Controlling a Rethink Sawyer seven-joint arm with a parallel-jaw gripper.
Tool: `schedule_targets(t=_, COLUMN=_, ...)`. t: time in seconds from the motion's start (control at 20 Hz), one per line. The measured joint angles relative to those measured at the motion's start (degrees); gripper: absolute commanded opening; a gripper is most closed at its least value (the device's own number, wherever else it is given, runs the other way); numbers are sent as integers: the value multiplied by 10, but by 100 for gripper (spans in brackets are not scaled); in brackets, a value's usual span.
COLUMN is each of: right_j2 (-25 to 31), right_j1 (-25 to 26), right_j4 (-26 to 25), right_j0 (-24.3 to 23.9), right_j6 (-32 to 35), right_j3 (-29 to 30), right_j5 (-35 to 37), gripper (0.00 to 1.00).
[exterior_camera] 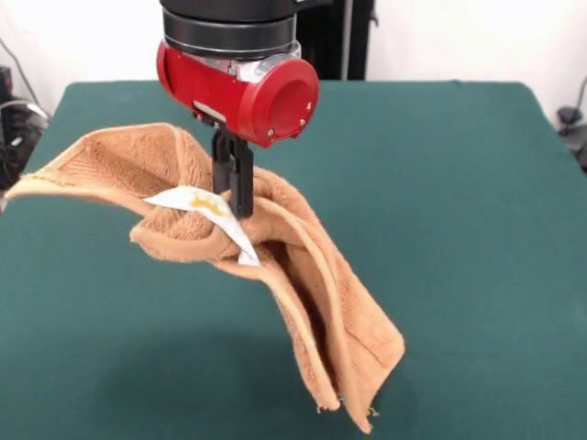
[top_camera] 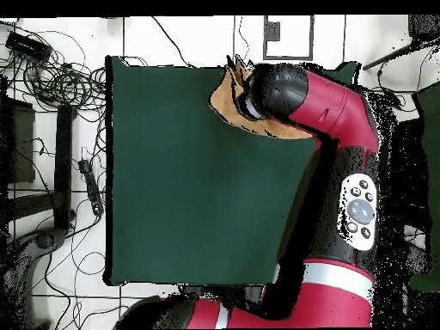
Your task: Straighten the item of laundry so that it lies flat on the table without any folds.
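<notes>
The item of laundry [exterior_camera: 303,275], an orange-tan terry towel, hangs in the air above the green table [exterior_camera: 468,238]. My gripper [exterior_camera: 240,203] is shut on a bunched fold near the towel's middle, beside its white tag [exterior_camera: 206,203] with yellow print. One part of the towel spreads out to the left, and a long folded part droops to the lower right, its corner close to the table's front edge. In the overhead view only a small piece of the item of laundry [top_camera: 223,94] shows beside the red arm [top_camera: 344,112], near the table's [top_camera: 189,189] top edge. The gripper is hidden there.
Tangled cables [top_camera: 51,77] and black equipment lie on the floor past the table's left side in the overhead view. More dark gear [exterior_camera: 14,128] sits off the table's left edge in the front view.
</notes>
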Motion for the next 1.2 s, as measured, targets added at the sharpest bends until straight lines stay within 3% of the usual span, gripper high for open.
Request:
schedule_targets(t=0.45, right_j2=-6, right_j1=-1, right_j4=-46, right_j0=-5, right_j6=0, right_j3=-39, right_j5=8, gripper=100)
schedule_targets(t=0.5, right_j2=-6, right_j1=-1, right_j4=-58, right_j0=-9, right_j6=0, right_j3=-54, right_j5=11, gripper=0)
schedule_targets(t=1.2, right_j2=-6, right_j1=-12, right_j4=-77, right_j0=-29, right_j6=0, right_j3=-79, right_j5=14, gripper=0)
